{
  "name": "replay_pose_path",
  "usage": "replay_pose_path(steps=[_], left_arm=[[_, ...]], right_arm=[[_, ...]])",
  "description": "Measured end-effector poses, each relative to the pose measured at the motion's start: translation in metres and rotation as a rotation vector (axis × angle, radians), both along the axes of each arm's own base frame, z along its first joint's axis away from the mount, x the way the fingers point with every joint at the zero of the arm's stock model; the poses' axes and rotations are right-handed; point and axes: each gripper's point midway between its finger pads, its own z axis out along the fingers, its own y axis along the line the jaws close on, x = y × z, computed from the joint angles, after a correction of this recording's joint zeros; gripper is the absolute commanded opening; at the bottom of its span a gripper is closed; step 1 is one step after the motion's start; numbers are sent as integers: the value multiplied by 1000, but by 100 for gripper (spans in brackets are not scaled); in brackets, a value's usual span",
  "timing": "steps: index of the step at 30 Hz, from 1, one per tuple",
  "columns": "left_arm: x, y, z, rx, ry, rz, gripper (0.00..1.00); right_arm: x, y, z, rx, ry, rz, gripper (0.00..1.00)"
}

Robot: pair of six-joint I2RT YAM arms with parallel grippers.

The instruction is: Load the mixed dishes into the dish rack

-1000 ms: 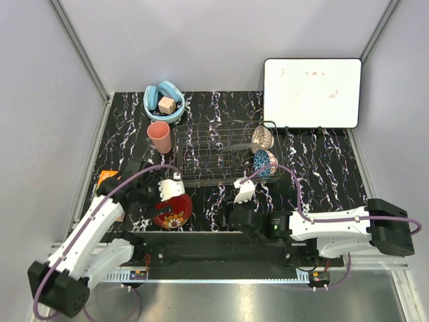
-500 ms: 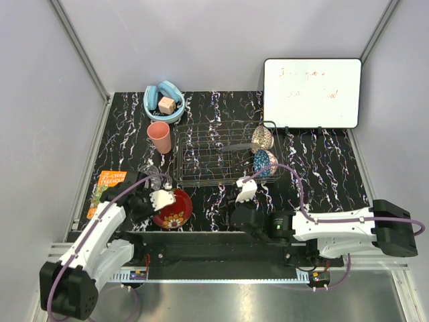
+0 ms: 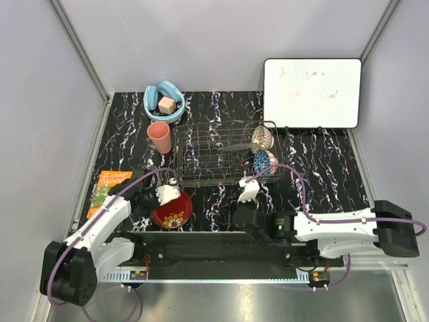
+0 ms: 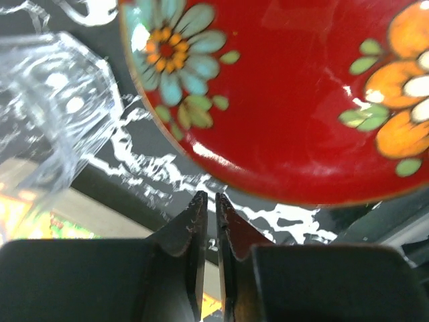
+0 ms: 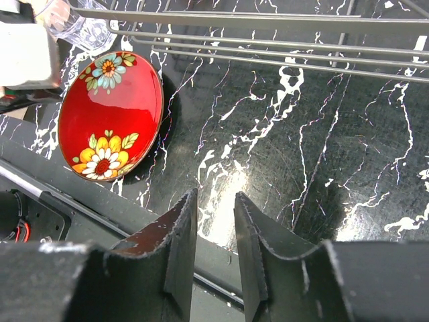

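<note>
Sitting at the near-left rim of the red floral bowl point(image 3: 174, 210), left gripper point(image 4: 209, 201) has jaws pinched nearly together w/ nothing between. Bowl's on the table point(image 3: 322, 171), just in front of dish rack point(image 3: 214, 157). Right gripper point(image 5: 214, 198): part-open, empty.

Your top cam looks down from above the near edge, whole table point(image 3: 221, 107) in view. L wrist cam sits v. close on the red floral bowl point(image 4: 301, 100); R wrist cam shares it, farther off, from the right.
</note>
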Motion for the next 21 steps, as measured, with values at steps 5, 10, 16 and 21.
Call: replay_pose_path(steps=[5,10,16,21], left_arm=[[1,-11,-8,-3,25,-15,15],[3,-28,-14,-20,33,-40,17],[1,-46,-16,-35,38,-71,18],[-2,-66,-16,-55,51,-96,19]], right_arm=[[0,0,0,-1,0,0,34],[0,0,0,1,0,0,33],[0,0,0,4,2,-2,53],[2,-4,-6,4,14,-21,71]])
